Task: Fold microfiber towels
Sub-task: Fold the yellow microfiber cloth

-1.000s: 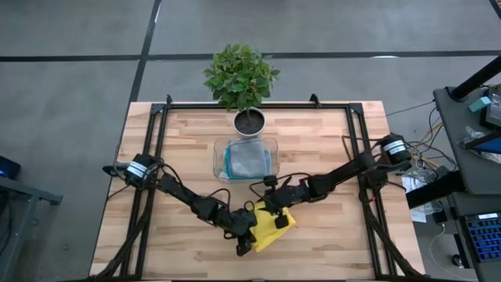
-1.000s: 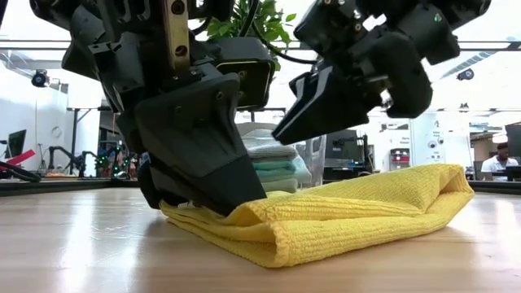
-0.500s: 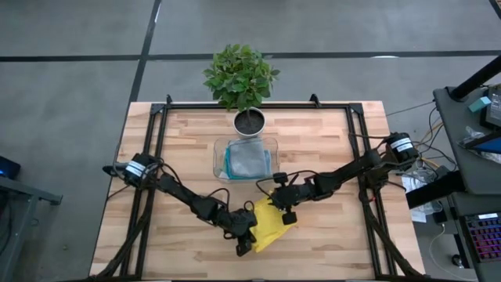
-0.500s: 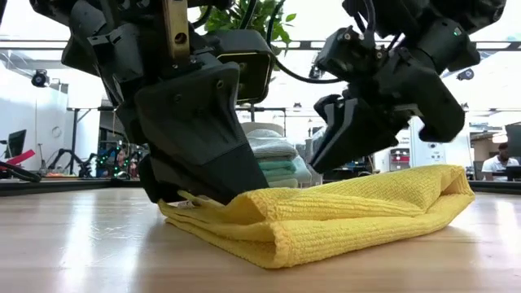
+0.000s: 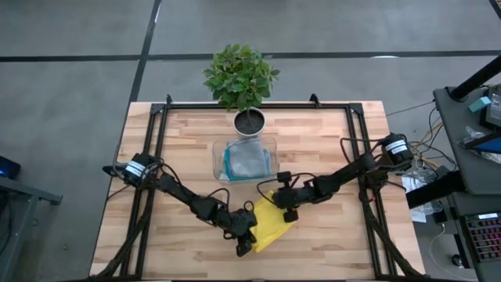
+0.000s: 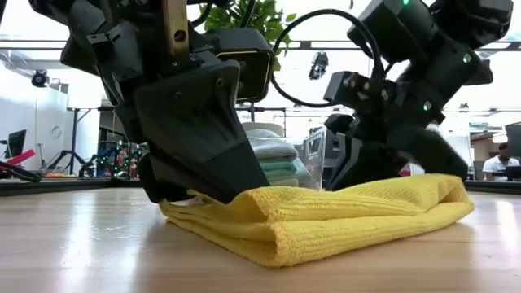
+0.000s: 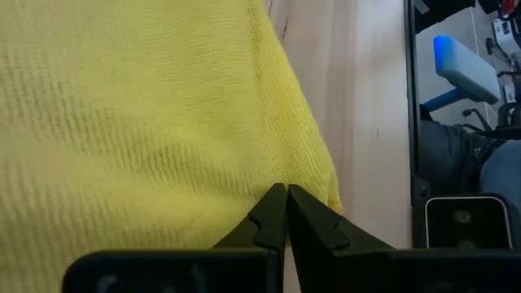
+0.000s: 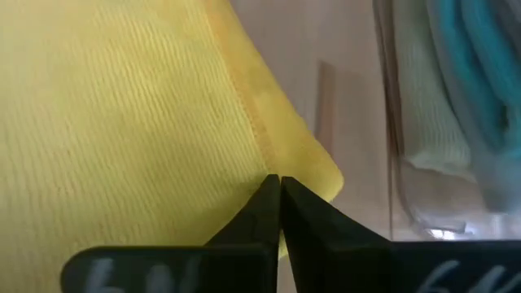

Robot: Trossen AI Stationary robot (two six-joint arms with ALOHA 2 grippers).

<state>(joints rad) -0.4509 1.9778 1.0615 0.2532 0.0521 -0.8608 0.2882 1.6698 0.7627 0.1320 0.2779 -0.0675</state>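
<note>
yellow towel (image 5: pixel 270 222) lies folded on worktop (image 5: pixel 329 157) in front of the clear tray (image 5: pixel 246 159) of finished towels | my left tool (image 5: pixel 245 239) pinches its near corner | my right tool (image 5: pixel 288 213) nipped shut on far edge, I reckon for the next fold

a potted plant (image 5: pixel 241 78) stands behind a clear plastic tray (image 5: pixel 218 149).

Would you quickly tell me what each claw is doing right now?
Left claw: closed, pinching an edge of the yellow towel.
Right claw: closed, pinching the yellow towel's edge near the clear tray.
</note>
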